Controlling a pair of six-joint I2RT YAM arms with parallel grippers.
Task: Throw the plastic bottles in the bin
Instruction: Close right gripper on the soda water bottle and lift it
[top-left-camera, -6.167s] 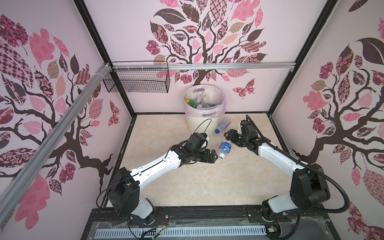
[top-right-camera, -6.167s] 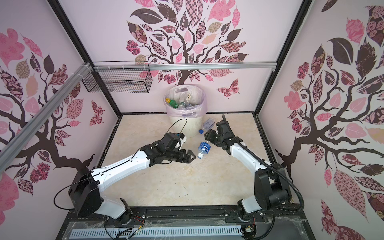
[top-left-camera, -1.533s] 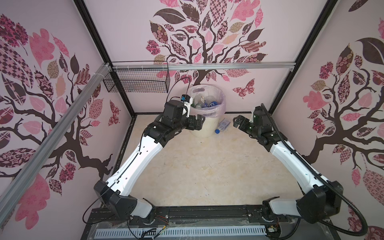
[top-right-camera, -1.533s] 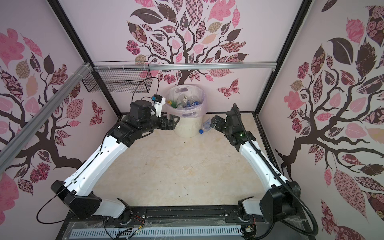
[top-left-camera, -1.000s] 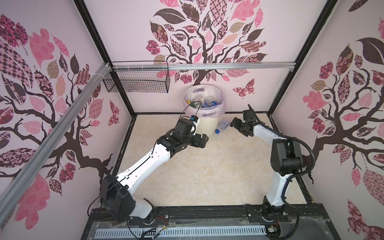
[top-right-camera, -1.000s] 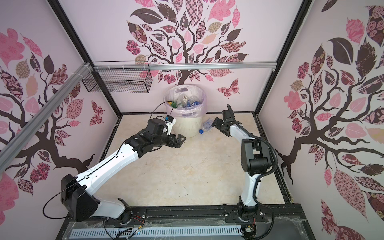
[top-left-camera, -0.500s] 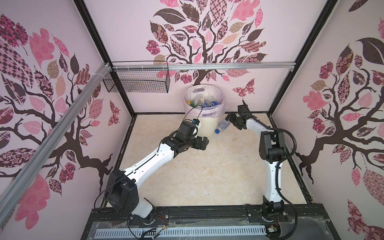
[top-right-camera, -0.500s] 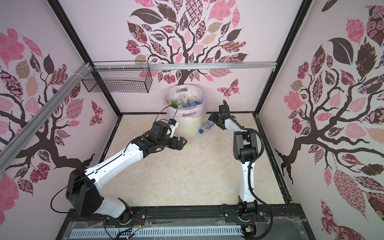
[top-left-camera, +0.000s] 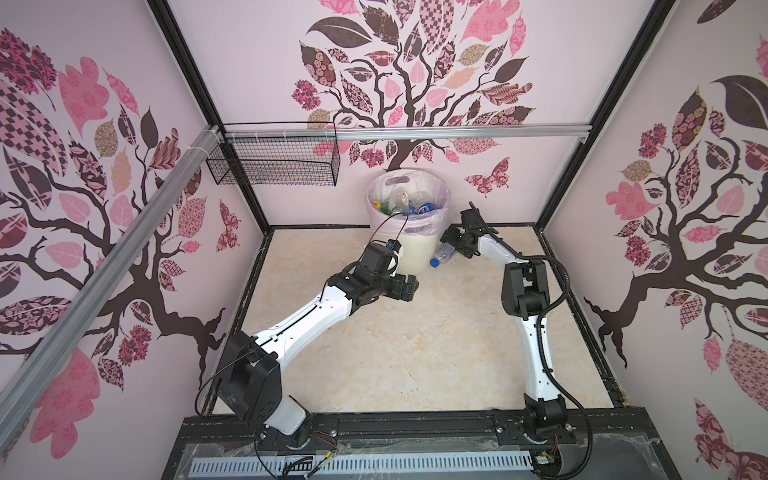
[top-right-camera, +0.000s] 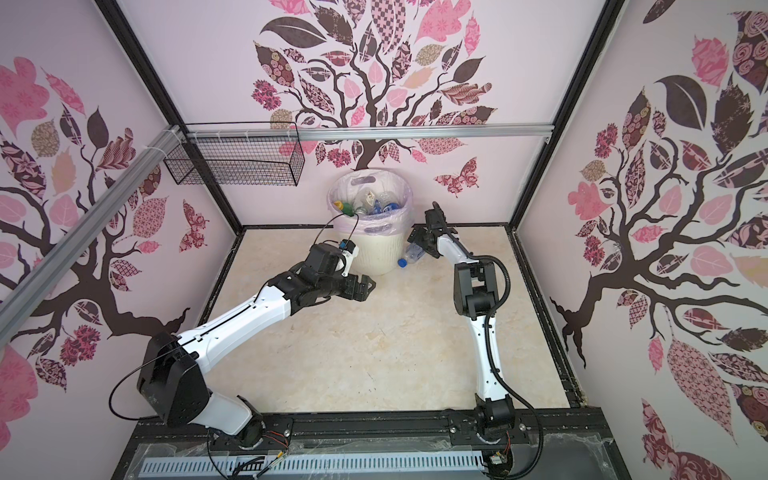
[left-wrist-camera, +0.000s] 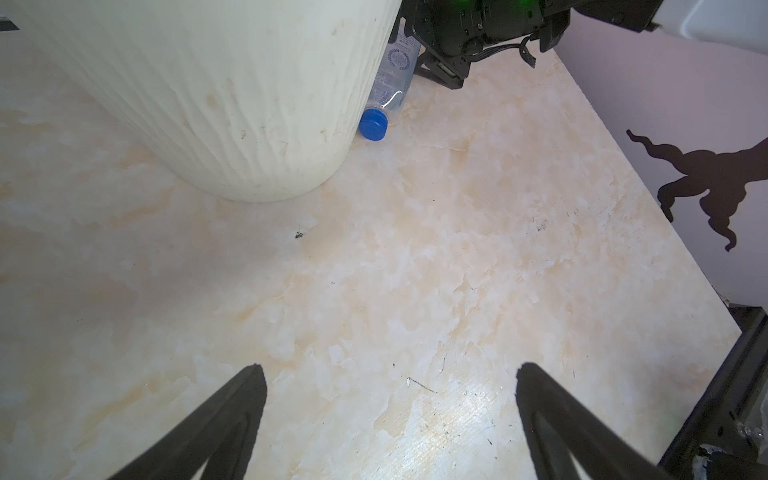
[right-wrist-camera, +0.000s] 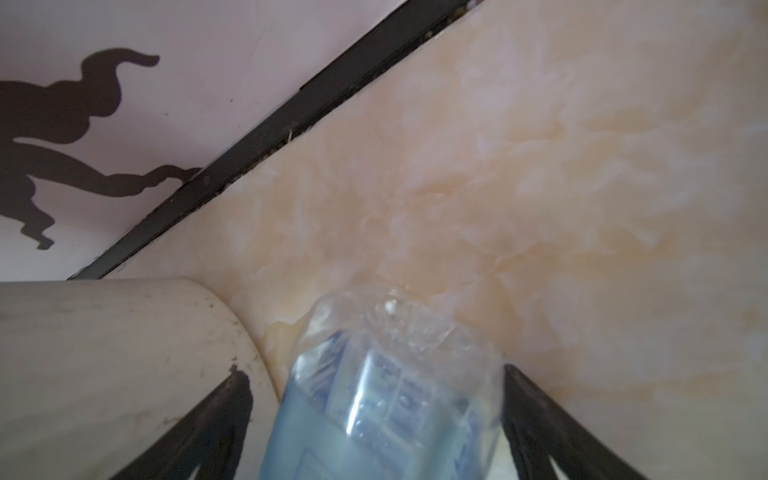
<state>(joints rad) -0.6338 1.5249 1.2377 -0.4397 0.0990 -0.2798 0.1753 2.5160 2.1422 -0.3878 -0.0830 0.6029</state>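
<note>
right fingers: the two dark fingers (right-wrist-camera: 220, 415) of the right gripper (right-wrist-camera: 374, 370) stand spread, one on each side of the lying bottle (right-wrist-camera: 386, 395). One finger meets the bottle's clear wall. The other stands just off it, with a strip of the bin's wall showing between. Not clamped.
lying bottle: clear, with a blue label and a blue cap (left-wrist-camera: 373, 124). It lies on its side on the floor, its base end between the right fingers. The cap end points away from the right gripper, toward the open floor.
bottle and bin: the lying bottle runs along the foot of the bin (left-wrist-camera: 208, 83), just beside its ribbed wall. Whether they touch, cannot tell.
right gripper from above: low at the floor, close on the right of the bin in both top views. The arm is folded sharply behind it.
left fingers: the left fingers (left-wrist-camera: 224, 419) are spread wide, with only bare floor between them.
left gripper: the left gripper (left-wrist-camera: 390, 366) hangs over the floor in front of the bin, apart from the lying bottle and touching nothing.
bin: cream-white, upright at the back wall, with a pale pink bag (top-left-camera: 440, 195) folded over its rim.
binned bottles: the binned bottles (top-left-camera: 409, 205) lie heaped inside. Most are clear with blue labels, and some green shows.
floor: beige marbled floor (left-wrist-camera: 415, 270), scuffed.
beyond: a black wire basket (top-left-camera: 274, 166) hangs on the rail at back left. The walls (top-left-camera: 685, 208) are pink with tree decals.
</note>
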